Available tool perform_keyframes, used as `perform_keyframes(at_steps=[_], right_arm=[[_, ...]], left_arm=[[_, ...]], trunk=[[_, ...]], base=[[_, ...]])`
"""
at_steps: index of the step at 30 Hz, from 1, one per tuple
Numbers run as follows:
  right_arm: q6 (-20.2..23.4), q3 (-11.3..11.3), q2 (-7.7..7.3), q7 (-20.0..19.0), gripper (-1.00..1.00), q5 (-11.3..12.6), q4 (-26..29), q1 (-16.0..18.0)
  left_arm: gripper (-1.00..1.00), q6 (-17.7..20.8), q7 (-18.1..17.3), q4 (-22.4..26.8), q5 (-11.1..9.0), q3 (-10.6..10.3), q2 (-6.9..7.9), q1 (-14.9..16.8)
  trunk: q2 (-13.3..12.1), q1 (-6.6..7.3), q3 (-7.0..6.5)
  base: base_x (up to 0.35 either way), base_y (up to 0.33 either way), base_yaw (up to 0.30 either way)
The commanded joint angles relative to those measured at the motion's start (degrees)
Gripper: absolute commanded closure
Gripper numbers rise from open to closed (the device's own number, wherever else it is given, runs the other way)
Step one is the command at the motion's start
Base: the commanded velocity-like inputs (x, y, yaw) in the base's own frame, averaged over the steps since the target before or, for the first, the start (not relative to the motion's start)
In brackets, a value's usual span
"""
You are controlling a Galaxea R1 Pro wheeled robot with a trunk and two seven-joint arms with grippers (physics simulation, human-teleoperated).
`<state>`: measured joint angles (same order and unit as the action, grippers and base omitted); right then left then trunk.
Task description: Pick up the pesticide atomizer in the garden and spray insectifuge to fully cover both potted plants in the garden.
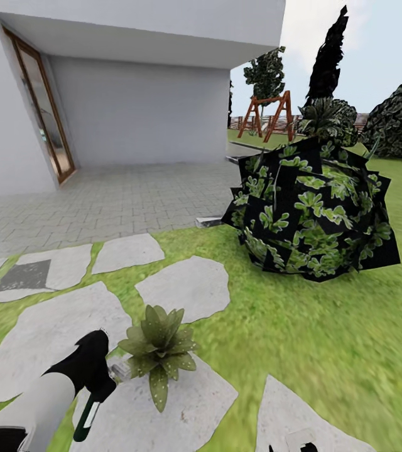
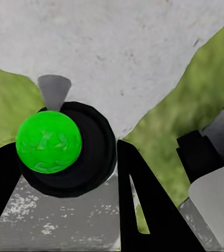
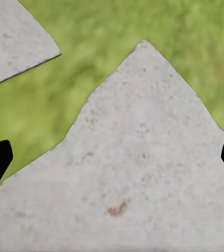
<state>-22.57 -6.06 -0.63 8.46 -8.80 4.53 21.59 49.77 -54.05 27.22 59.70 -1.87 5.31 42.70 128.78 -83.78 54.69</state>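
One potted plant (image 1: 159, 350), a low rosette of pointed green leaves, stands on a grey stepping stone (image 1: 163, 414) at the lower middle of the head view. Fine pale specks dot its leaves. My left gripper (image 1: 100, 378) sits just left of the plant, shut on the pesticide atomizer (image 1: 87, 419). The bottle's dark slim body hangs below my hand and its pale head points at the plant. In the left wrist view the atomizer (image 2: 64, 157) is a black round shape with a green end, held between my black fingers (image 2: 143, 205). My right gripper (image 3: 112, 157) is open above stone and grass.
A big dark leafy bush (image 1: 314, 213) stands on the lawn to the right. Further stepping stones (image 1: 185, 285) lie in the grass ahead. Beyond them are a paved patio (image 1: 119, 194), the white house wall, a wooden-framed door (image 1: 44, 107) and a swing frame (image 1: 267, 116).
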Motion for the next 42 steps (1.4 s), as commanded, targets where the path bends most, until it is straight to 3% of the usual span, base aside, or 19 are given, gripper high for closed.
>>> perform_keyframes(at_steps=[1,13,30,42], right_arm=[[0.0,-0.4,-0.03,0.6,-1.0,-0.4,0.0,0.0],[0.0,-0.5,-0.04,0.6,-1.0,-0.4,-0.1,0.0],[0.0,-0.4,0.01,0.6,-1.0,-0.4,-0.1,0.0],[-0.1,-0.4,-0.14,0.6,-1.0,-0.4,-0.1,0.0]], left_arm=[[1.0,0.1,-0.5,-0.6,0.3,-0.2,0.19,0.0],[1.0,0.0,-0.5,-1.8,0.5,-0.2,0.26,-0.2],[1.0,0.1,-0.4,-0.9,0.7,-0.4,0.23,-0.1],[1.0,0.1,-0.4,-0.9,0.8,-0.4,0.23,-0.1]], trunk=[[0.0,0.01,0.05],[0.0,0.01,0.05],[0.0,0.01,0.05],[0.0,0.01,0.05]], base=[[0.0,0.0,-0.009],[-0.171,0.056,-0.026],[-0.01,0.313,-0.28],[-0.123,0.282,-0.063]])
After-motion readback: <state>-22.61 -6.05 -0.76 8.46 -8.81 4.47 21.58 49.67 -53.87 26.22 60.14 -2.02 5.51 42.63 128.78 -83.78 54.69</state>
